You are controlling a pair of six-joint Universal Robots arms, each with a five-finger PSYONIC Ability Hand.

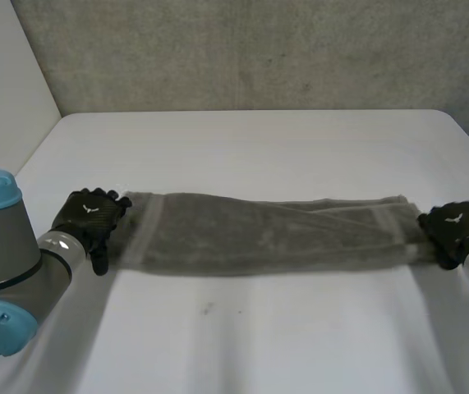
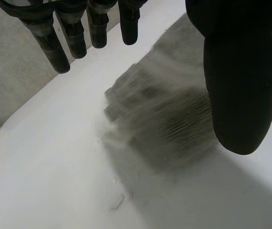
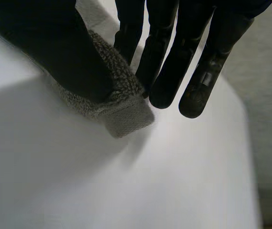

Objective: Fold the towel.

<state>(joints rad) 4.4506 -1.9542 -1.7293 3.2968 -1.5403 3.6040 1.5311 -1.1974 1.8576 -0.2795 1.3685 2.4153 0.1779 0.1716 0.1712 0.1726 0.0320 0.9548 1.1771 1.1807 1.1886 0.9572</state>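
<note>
- A grey towel (image 1: 259, 234) lies on the white table (image 1: 259, 139), already doubled into a long narrow strip, slightly rumpled toward its right end.
- Its long axis runs side to side across the table, from one hand to the other, in the half of the table nearer the robot.
- The right hand (image 1: 456, 231) is at the strip's right short end. In the right wrist view the thumb (image 3: 55, 52) presses down on the towel's thick corner (image 3: 126, 114) with the fingers (image 3: 166, 71) against its other side: a pinch grip on the cloth.
- The left hand (image 1: 93, 215) sits at the strip's left short end. In the left wrist view its fingers (image 2: 50, 45) hang straight and apart from the thumb (image 2: 240, 81), with the towel end (image 2: 174, 109) below the palm and nothing clamped: this hand is open.
- Each hand is nearest its own end, and the middle of the strip is well apart from both.
- Judgement: halving the strip means carrying one short end along the long axis to the other, and only the right hand has hold of its end.
</note>
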